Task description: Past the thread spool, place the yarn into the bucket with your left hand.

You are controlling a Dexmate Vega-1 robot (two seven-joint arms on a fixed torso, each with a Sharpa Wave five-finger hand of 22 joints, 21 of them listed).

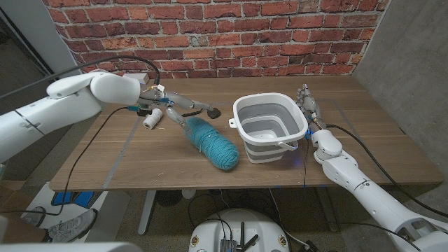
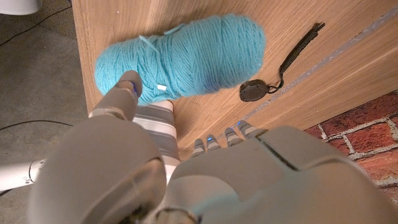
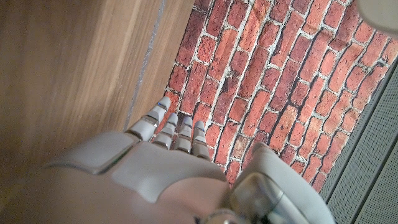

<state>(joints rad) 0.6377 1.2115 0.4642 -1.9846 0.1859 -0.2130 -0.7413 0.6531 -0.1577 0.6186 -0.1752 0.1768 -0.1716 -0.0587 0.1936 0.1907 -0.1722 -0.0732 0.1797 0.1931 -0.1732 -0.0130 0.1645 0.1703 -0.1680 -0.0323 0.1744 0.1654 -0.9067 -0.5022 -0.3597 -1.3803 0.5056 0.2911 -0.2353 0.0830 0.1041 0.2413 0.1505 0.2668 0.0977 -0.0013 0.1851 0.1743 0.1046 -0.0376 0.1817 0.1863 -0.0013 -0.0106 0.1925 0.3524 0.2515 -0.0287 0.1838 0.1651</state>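
Note:
A teal yarn skein (image 1: 213, 143) lies slantwise on the wooden table (image 1: 126, 157), left of the grey and white bucket (image 1: 269, 126). The same yarn (image 2: 186, 59) shows close up in the left wrist view. A small white thread spool (image 1: 149, 120) lies just left of the yarn's far end. My left hand (image 1: 175, 106) hovers over that end, fingers spread and holding nothing. One fingertip (image 2: 129, 86) is above the skein's end. My right hand (image 1: 308, 103) is held level beside the bucket's right rim, fingers straight, holding nothing.
A small black disc on a cord (image 1: 215, 112) lies behind the yarn, also seen as a black disc (image 2: 253, 91) near my left fingers. A brick wall (image 1: 231, 35) backs the table. Cables hang off the left arm and the table's left side.

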